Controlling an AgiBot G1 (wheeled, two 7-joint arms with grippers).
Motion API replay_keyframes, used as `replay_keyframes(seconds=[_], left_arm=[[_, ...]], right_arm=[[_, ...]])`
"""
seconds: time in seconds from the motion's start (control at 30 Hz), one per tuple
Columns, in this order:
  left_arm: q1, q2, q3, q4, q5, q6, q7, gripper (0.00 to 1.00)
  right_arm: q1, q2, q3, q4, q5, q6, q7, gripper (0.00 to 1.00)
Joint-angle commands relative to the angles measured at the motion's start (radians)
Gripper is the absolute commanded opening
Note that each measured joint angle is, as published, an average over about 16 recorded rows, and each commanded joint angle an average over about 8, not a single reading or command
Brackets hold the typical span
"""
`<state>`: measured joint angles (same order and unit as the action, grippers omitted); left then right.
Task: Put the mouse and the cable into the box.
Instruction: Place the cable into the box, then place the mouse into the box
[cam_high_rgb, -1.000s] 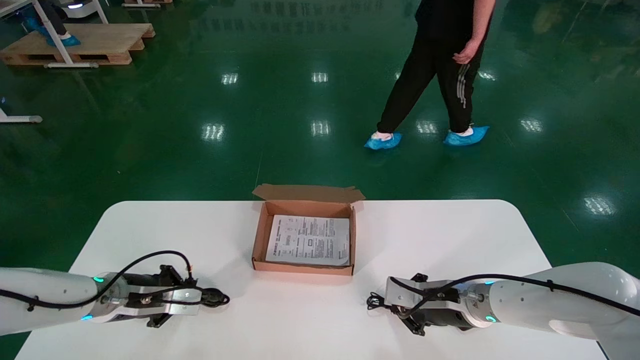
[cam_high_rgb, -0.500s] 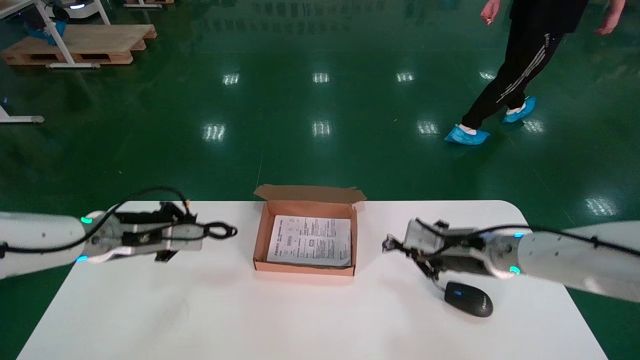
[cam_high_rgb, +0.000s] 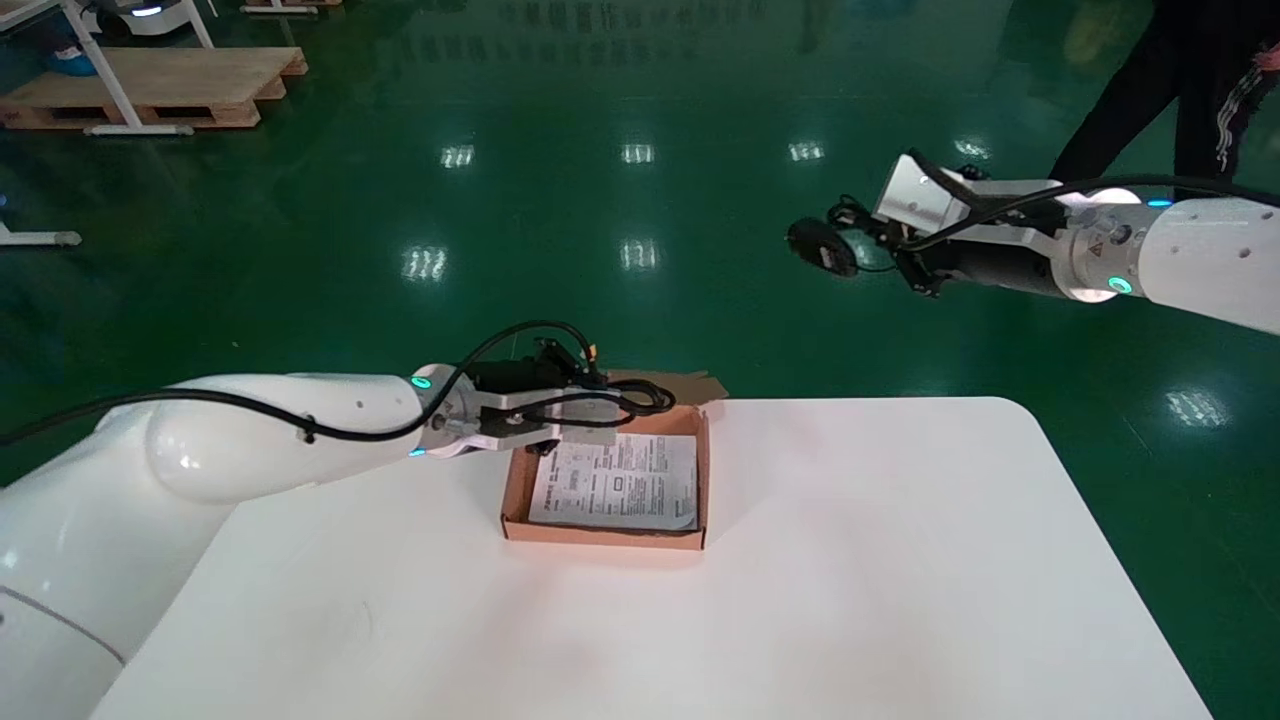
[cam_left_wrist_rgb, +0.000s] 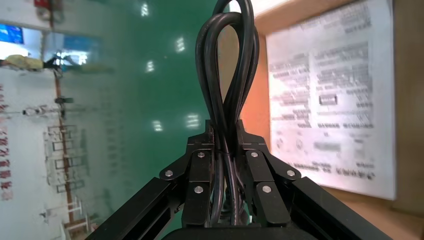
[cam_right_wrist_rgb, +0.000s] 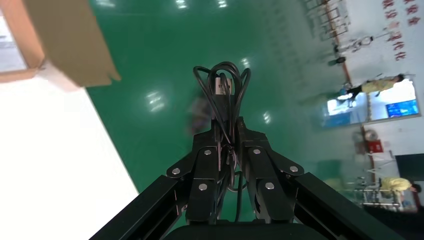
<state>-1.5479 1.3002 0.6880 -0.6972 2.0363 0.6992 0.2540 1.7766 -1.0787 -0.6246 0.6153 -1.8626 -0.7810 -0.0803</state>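
Note:
An open cardboard box sits at the table's far middle, a printed sheet lying flat in it. My left gripper hovers over the box's far left corner, shut on a looped black cable. In the left wrist view the cable stands pinched between the fingers, with the box wall and sheet beyond. My right gripper is raised high beyond the table's far right, shut on the mouse's coiled cord. The black mouse hangs from it in the air.
The white table carries only the box. The box's far flap stands open behind it. A person stands on the green floor at the far right. A wooden pallet lies far left.
My left gripper carried the cable from the table's left side to over the box. My right gripper rose high off the table, lifting the mouse by its cord. The person walked right.

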Motion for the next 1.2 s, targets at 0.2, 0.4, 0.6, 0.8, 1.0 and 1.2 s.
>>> replay_keyframes(seconds=[0.2,0.4,0.6,0.8,1.0,1.2], left_arm=[[-0.004,0.016,0.003,0.018,-0.004,-0.008,0.013,0.0],[0.003,0.012,0.005,0.03,0.016,-0.044,0.015,0.0],[0.043,0.055,0.021,0.084,-0.017,-0.175,0.018,0.0],[0.077,0.07,0.089,0.1,-0.179,-0.219,0.011,0.0],[0.077,0.069,0.181,0.118,-0.295,-0.25,0.045,0.0],[0.069,0.068,0.263,0.14,-0.362,-0.29,0.091,0.0]], right_arm=[[0.01,-0.003,-0.001,-0.003,-0.007,0.004,0.005,0.0],[0.006,-0.002,-0.001,-0.002,-0.006,0.002,0.003,0.0],[0.006,-0.002,-0.001,-0.002,-0.006,0.002,0.003,0.0],[0.006,-0.002,-0.001,-0.002,-0.006,0.002,0.003,0.0],[0.006,-0.002,-0.001,-0.002,-0.006,0.002,0.003,0.0],[0.006,-0.002,-0.001,-0.002,-0.006,0.002,0.003,0.0]])
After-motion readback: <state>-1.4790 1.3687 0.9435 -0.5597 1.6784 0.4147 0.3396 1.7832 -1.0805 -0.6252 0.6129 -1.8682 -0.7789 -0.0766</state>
